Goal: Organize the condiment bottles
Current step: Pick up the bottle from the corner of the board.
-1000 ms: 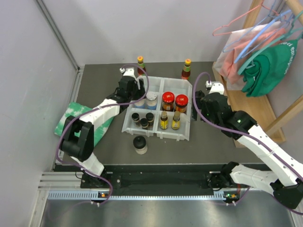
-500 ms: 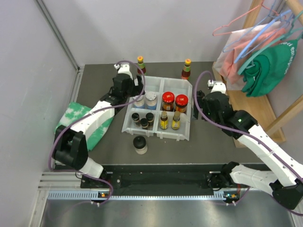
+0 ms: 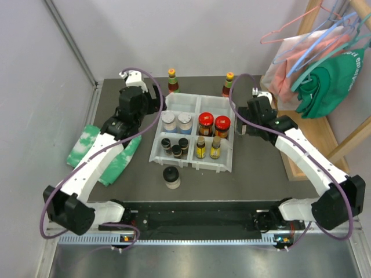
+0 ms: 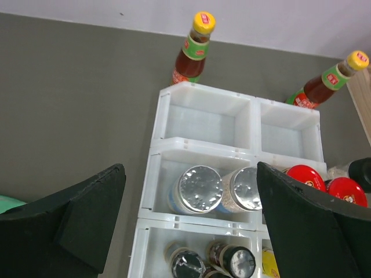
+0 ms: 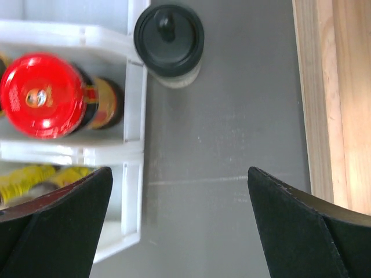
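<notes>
- A green-white cloth (image 3: 87, 152) lies on the desk (image 3: 261, 168) at the left of the overhead view.
- The left end effector (image 3: 152, 103) hangs beside the upper-left corner of the white tray (image 3: 194, 165). Its jaws are spread wide with nothing between them.
- In the tray's left column, two pale-lidded jars (image 3: 168, 119) stand side by side in the middle compartment. Three tiny dark jars (image 3: 175, 150) cluster in the lower one.
- A black-capped jar (image 3: 171, 176) stands on the desk just below the tray's lower-left corner.
- In the right column, two red-lidded jars (image 3: 205, 120) share the middle compartment and two yellow-capped bottles (image 3: 200, 147) share the lower one.
- Two sauce bottles stand upright on the desk just above the tray, the left sauce bottle (image 3: 172, 80) and the right sauce bottle (image 3: 229, 84).
- In the right wrist view, a black-lidded jar (image 5: 168, 40) stands against the tray's right outer wall.
- The right end effector (image 3: 246, 124) hovers just right of the tray, jaws wide and empty.
- A wooden rack (image 3: 324, 133) fills the far right.
</notes>
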`<state>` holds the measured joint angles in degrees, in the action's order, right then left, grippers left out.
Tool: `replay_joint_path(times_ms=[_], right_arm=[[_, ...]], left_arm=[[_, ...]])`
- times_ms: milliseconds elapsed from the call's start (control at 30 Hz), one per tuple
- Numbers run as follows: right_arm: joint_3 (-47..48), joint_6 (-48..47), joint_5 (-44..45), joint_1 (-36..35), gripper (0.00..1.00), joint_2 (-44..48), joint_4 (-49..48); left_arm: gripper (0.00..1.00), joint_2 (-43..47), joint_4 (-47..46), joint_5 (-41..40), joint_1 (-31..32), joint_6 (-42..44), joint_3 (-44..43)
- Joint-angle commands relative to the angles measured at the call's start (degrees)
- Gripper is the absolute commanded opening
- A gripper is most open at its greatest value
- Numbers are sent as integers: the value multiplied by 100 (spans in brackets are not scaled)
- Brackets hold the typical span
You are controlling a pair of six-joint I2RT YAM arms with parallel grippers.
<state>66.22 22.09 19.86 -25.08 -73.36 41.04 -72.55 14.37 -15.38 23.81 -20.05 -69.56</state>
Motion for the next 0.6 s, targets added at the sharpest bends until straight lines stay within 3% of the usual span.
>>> replay_joint_path(times_ms=[0, 367, 567], right_arm=[[444, -64, -298, 310, 99, -450, -561], [1183, -187, -246, 522, 99, -1689, -825], [1306, -152, -17, 548, 99, -2041, -905]], left_arm=[[99, 618, 347, -396, -8, -60, 39], [99, 1305, 1568, -818, -8, 98, 82], [99, 1928, 1069, -862, -8, 274, 785]])
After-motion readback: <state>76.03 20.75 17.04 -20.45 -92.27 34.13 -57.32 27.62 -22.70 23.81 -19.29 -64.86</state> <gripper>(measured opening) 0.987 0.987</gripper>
